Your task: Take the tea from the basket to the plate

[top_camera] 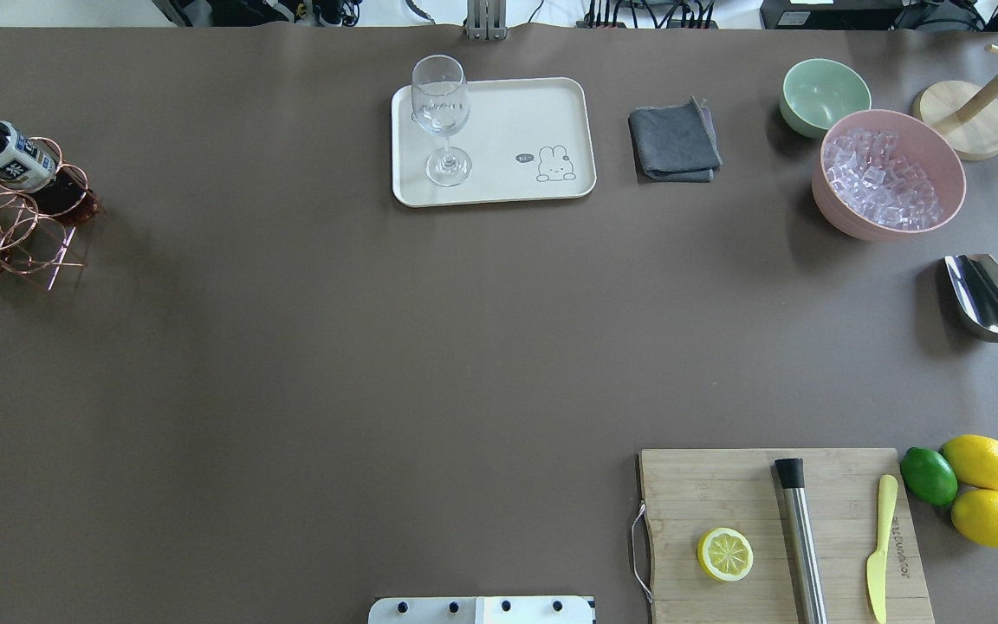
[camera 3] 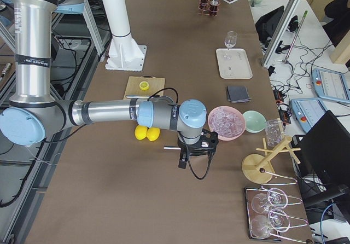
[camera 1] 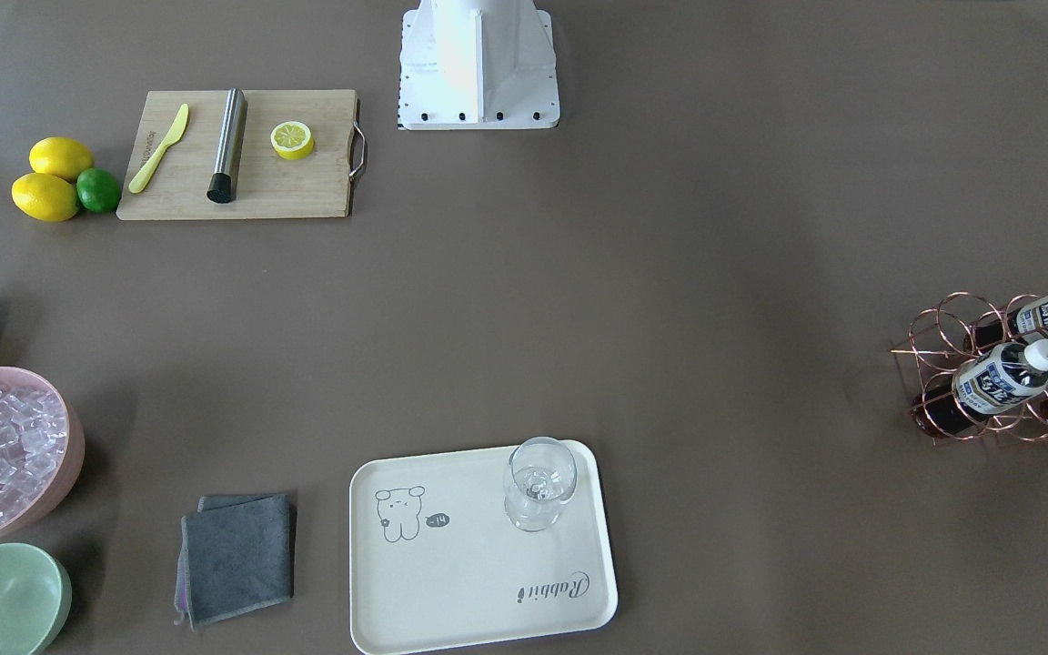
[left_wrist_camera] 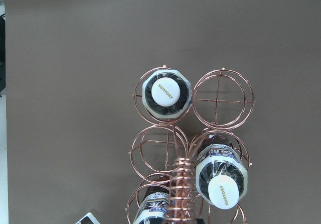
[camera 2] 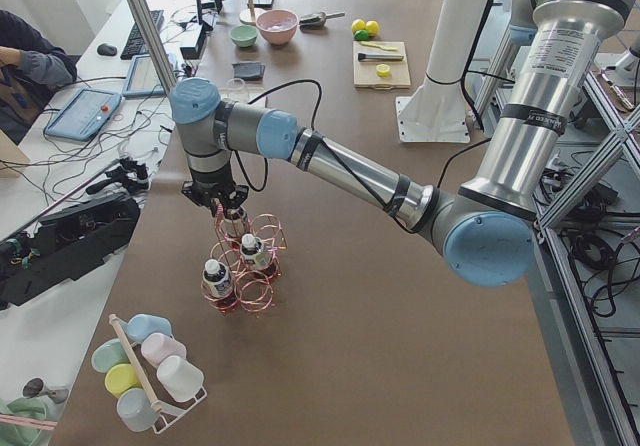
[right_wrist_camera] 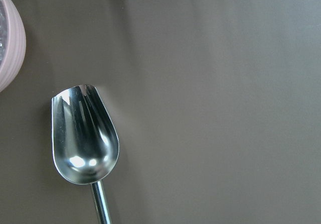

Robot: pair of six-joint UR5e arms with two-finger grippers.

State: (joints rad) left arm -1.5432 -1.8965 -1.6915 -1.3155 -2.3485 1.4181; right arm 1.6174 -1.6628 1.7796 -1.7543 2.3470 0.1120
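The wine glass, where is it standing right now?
In the overhead view the wine glass stands upright on the left end of the cream tray, near the table's far edge; a grey cloth lies right of the tray.

The copper-wire basket and metal scoop are gleaming glossily, while the brown desk is looking matt and smooth.

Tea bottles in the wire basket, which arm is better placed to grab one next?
Left. The left end effector hangs right above the basket, and its wrist camera looks straight down on the tea. The right end effector is at the table's other end, over the metal scoop.
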